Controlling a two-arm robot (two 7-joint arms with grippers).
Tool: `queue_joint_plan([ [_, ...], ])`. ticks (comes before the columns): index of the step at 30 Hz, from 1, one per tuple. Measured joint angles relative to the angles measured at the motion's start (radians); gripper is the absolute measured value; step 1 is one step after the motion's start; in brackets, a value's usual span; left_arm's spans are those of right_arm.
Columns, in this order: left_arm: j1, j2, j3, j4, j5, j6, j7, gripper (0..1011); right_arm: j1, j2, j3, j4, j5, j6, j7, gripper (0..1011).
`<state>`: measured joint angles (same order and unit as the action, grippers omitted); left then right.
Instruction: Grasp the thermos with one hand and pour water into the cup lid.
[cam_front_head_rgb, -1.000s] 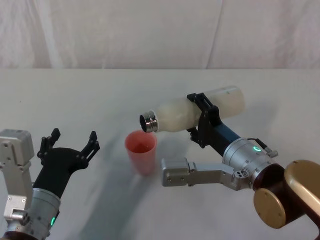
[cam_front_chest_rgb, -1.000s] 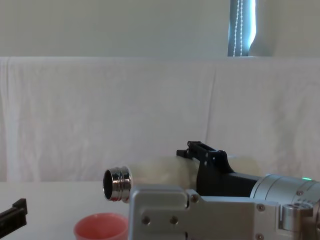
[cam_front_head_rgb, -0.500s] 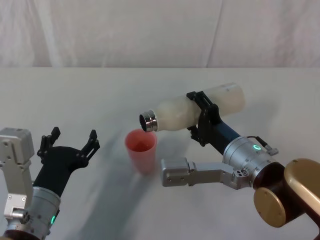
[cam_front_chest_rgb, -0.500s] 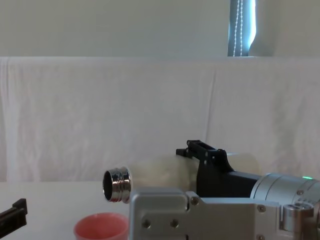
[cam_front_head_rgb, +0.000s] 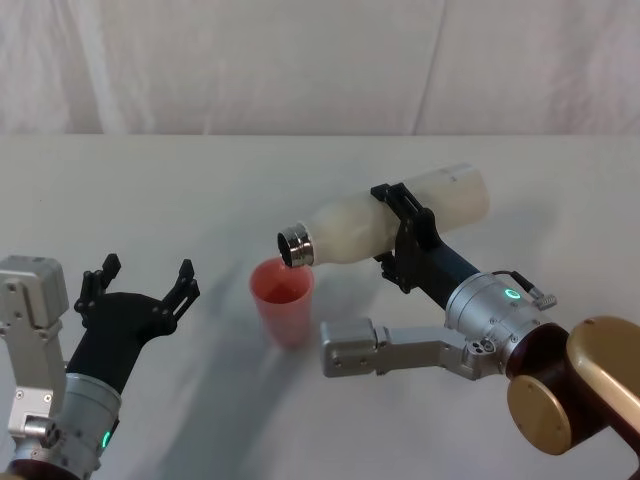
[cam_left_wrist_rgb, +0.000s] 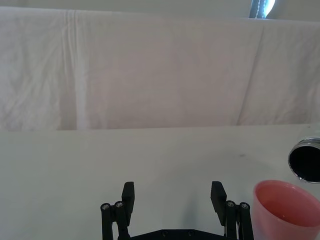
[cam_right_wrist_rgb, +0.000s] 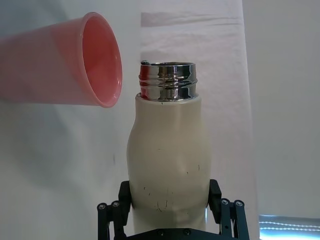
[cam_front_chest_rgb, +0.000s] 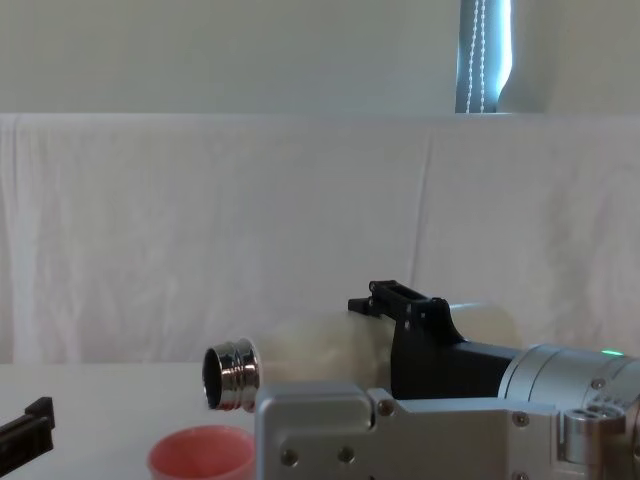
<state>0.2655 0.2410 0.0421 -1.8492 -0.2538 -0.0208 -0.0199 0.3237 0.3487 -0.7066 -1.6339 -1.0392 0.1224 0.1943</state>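
Note:
My right gripper (cam_front_head_rgb: 400, 235) is shut on the cream-white thermos (cam_front_head_rgb: 385, 224), holding it tipped nearly on its side above the table. Its chrome neck (cam_front_head_rgb: 295, 247) points down-left, just over the rim of the pink cup lid (cam_front_head_rgb: 282, 300), which stands upright on the table. The right wrist view has the thermos (cam_right_wrist_rgb: 169, 165) between the fingers (cam_right_wrist_rgb: 220, 212), with the cup lid (cam_right_wrist_rgb: 60, 67) beside its mouth. From the chest view I see the neck (cam_front_chest_rgb: 228, 375) hanging above the cup lid (cam_front_chest_rgb: 200, 452). My left gripper (cam_front_head_rgb: 140, 282) is held open just above the table, left of the cup lid.
A white cloth hangs as a backdrop behind the table. The left gripper's fingers (cam_left_wrist_rgb: 128, 197) stand apart in the left wrist view, the cup lid (cam_left_wrist_rgb: 287, 210) just off to their side.
The thermos has tipped a little further, its neck dropping slightly toward the cup lid. The left arm has stayed still.

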Motion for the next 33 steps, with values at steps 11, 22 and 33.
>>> queue_joint_plan([
  [11,0.000,0.000,0.000,0.000,0.000,0.000,0.000,1001,0.002,0.008,-0.004,-0.008,-0.012,0.006,0.008,948],
  [22,0.000,0.000,0.000,0.000,0.000,0.000,0.000,1001,0.004,0.010,-0.004,-0.010,-0.013,0.006,0.010,948],
  [33,0.000,0.000,0.000,0.000,0.000,0.000,0.000,1001,0.008,0.013,-0.006,-0.012,-0.021,0.008,0.014,948],
])
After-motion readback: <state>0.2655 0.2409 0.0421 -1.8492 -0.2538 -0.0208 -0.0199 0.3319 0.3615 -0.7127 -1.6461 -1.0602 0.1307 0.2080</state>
